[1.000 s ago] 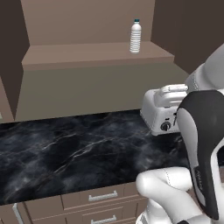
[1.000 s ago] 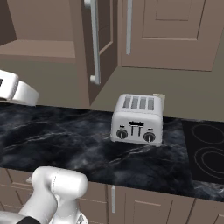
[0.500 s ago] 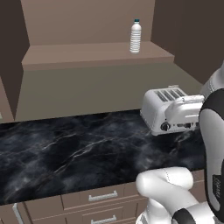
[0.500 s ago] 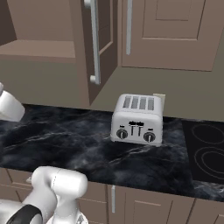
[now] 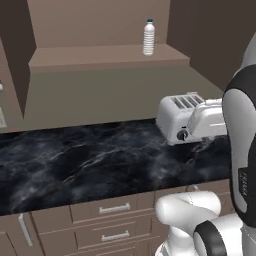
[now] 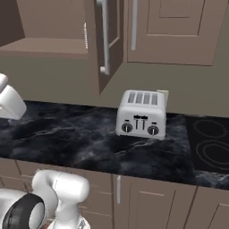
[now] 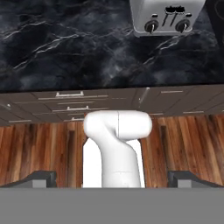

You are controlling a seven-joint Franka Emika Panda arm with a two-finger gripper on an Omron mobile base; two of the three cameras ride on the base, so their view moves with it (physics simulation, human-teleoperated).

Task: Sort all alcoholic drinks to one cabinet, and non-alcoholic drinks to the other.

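A small clear-white plastic bottle point(image 5: 148, 37) with a blue cap, one of the non-alcoholic drinks, stands upright at the right end of the open cabinet's shelf point(image 5: 90, 54). That cabinet's door point(image 6: 107, 40) hangs open above the counter, and a second cabinet point(image 6: 174, 27) to its right is closed. The alcoholic drinks are out of view. My gripper point(image 7: 113, 178) is open with nothing between its fingertips point(image 7: 41, 177), which stand wide apart. It looks down from high up over my own base, the wooden floor and the counter's front edge, far from the bottle.
A silver toaster point(image 5: 179, 117) point(image 6: 141, 114) point(image 7: 168, 16) sits on the black marble counter point(image 5: 85, 160). A dark cooktop point(image 6: 210, 147) lies to its right. Drawers point(image 5: 115, 209) run below the counter. My arm rises at the right edge of the left base view.
My arm has swung to the right in the left base view, uncovering more of the toaster. The bottle and toaster have not moved, and the gripper stays open.
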